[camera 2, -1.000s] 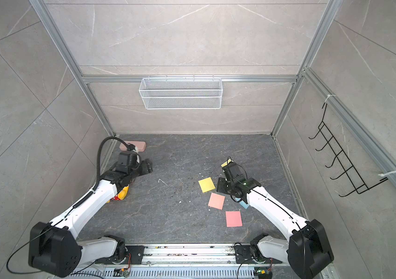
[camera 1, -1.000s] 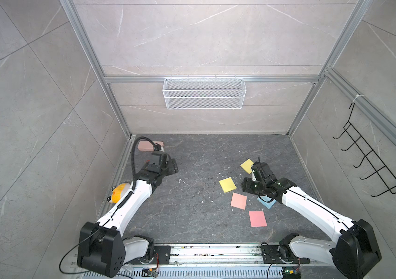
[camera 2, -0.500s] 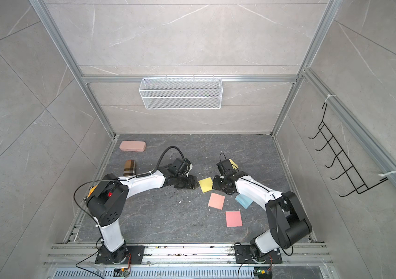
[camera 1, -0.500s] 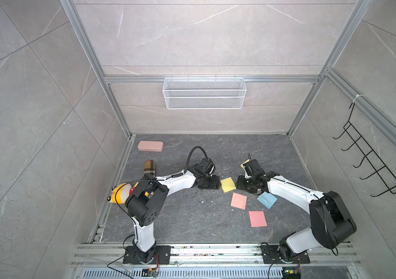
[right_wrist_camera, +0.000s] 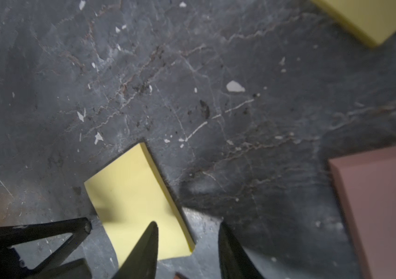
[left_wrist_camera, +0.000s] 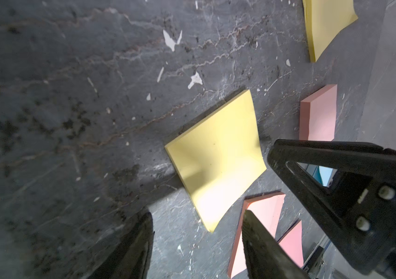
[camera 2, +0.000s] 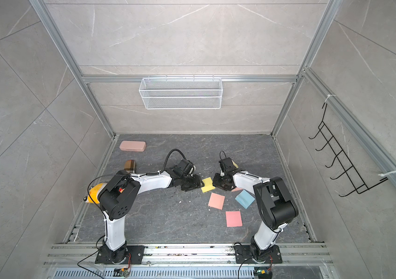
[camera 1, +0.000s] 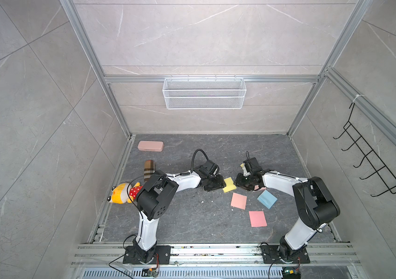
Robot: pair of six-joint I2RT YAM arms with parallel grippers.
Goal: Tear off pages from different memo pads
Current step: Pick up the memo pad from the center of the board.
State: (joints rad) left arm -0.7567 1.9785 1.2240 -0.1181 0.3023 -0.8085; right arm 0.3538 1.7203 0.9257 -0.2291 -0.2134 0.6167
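Lab robot test cell, not a home. Grey tile-look wall panels [camera 1: 204, 36] boxed in by an aluminium extrusion frame [camera 1: 206, 79]. My left arm base [camera 1: 146, 254] and right arm base [camera 1: 286, 256] are bolted to a slotted rail [camera 1: 216, 251] along the bottom edge. White wire basket [camera 1: 204, 96] upper centre, black hook rack [camera 1: 373, 151] at right, dark marble-look floor [camera 1: 192, 217].

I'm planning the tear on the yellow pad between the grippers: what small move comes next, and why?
Probably lower the left gripper onto the yellow pad to pin it. Both grippers flank it with jaws open and nothing held, and the right gripper straddles its edge, placed to peel.
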